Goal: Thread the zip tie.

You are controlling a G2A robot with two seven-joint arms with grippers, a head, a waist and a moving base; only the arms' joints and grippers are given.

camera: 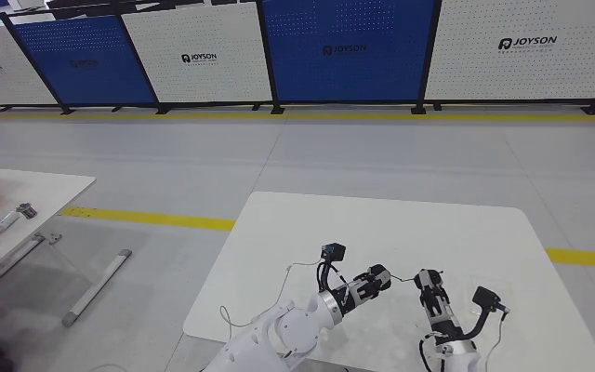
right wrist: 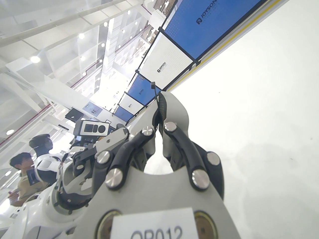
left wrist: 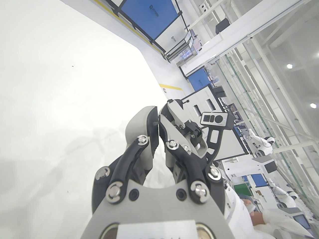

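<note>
Holding the tie (right wrist: pixel 153 85) above the table (camera: pixel 372 223), we are pinching it in both left gripper (left wrist: pixel 158 115) and right gripper (right wrist: pixel 160 98).

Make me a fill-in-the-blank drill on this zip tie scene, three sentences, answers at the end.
1. The right gripper is ____ on the zip tie.
2. The zip tie is ____ in colour.
3. The right gripper and the left gripper hang over a ____ table.
Missing words: shut; black; white.
</note>
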